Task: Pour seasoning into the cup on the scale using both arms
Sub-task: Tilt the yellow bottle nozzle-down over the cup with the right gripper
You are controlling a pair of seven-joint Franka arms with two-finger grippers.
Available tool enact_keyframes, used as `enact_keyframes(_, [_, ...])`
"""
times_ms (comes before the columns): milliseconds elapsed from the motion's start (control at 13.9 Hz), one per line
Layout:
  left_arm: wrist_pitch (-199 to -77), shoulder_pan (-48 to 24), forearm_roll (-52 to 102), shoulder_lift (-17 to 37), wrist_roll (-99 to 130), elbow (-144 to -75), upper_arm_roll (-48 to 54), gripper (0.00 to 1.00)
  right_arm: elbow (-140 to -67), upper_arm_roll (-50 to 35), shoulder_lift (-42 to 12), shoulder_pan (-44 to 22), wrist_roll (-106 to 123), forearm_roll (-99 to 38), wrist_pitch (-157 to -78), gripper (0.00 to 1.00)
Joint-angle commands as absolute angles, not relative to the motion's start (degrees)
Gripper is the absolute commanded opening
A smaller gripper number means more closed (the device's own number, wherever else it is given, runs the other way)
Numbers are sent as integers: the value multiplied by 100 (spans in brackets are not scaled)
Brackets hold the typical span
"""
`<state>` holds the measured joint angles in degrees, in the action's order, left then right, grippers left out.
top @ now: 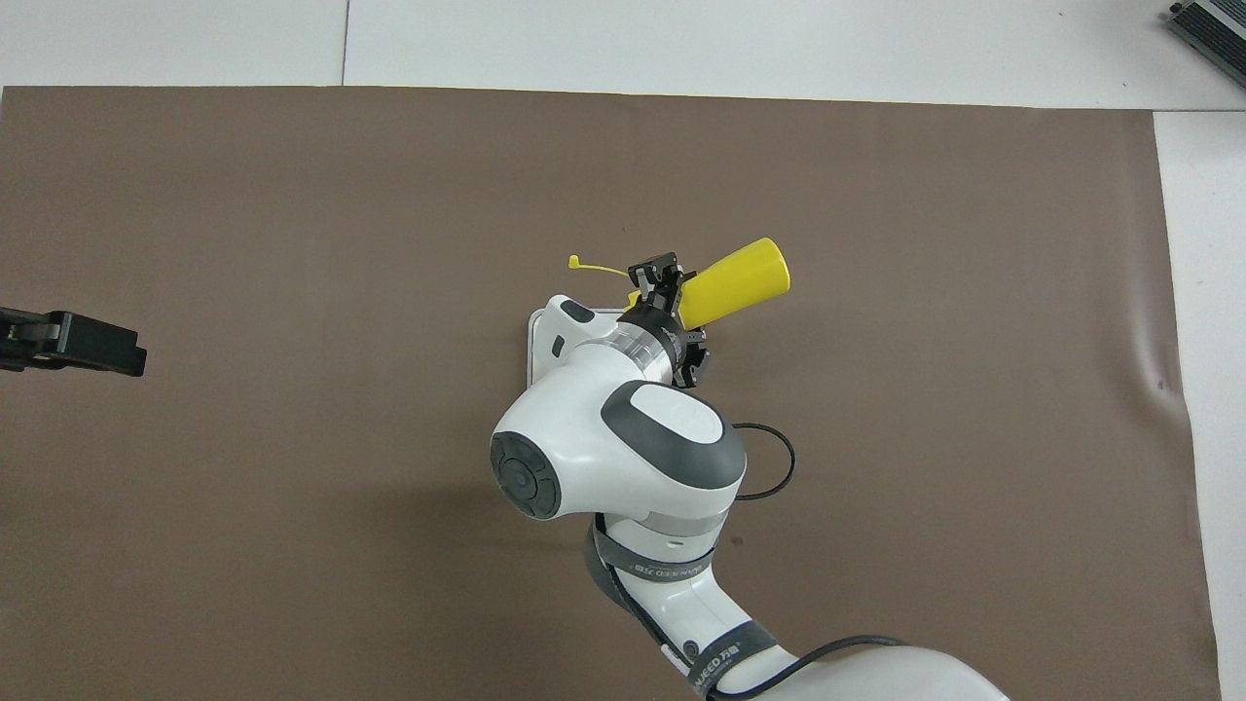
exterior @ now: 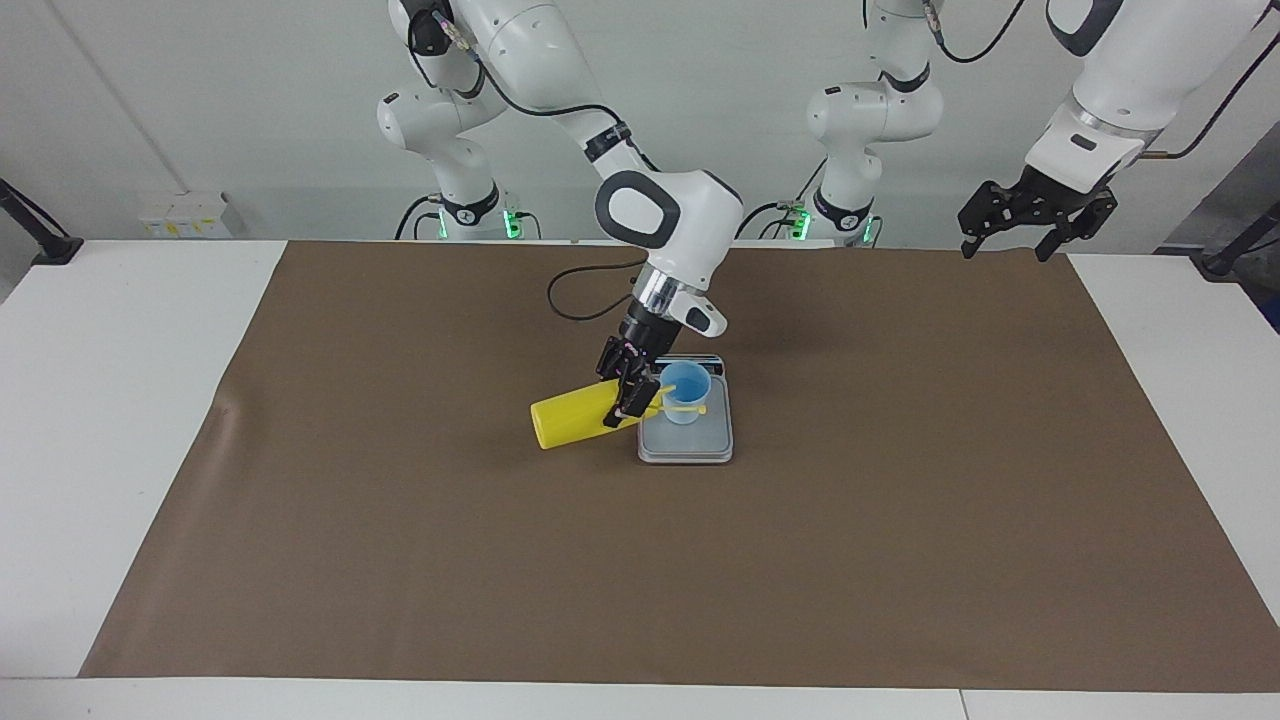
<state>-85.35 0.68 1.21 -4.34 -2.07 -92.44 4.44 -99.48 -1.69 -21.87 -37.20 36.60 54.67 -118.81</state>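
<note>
My right gripper [exterior: 625,400] is shut on the yellow seasoning bottle [exterior: 572,420] near its neck and holds it tilted almost flat. The nozzle points into the light-blue cup [exterior: 686,392]. The cap on its tether [exterior: 690,409] hangs across the cup's side. The cup stands on the silver-grey scale [exterior: 686,445], whose dark display strip is on the edge nearer the robots. In the overhead view the bottle [top: 740,277] and right gripper [top: 662,282] show; the arm hides the cup and most of the scale [top: 533,336]. My left gripper [exterior: 1035,215] waits raised and open at its own end of the table, also in the overhead view [top: 68,341].
A brown mat [exterior: 900,520] covers most of the white table [exterior: 120,400]. A black cable [exterior: 570,300] loops from the right arm above the mat. A grey device [top: 1207,29] lies at a table corner.
</note>
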Motion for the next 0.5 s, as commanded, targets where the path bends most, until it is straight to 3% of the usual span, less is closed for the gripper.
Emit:
enact_keyframes(0, [-8543, 123, 193, -598, -158, -9422, 457, 100, -9958, -176, -2188, -3797, 3621, 5774, -11742, 0])
enact_keyframes(431, [-8543, 123, 193, -598, -158, -9422, 457, 100, -10160, -176, -2197, -3841, 3621, 6151, -11760, 0])
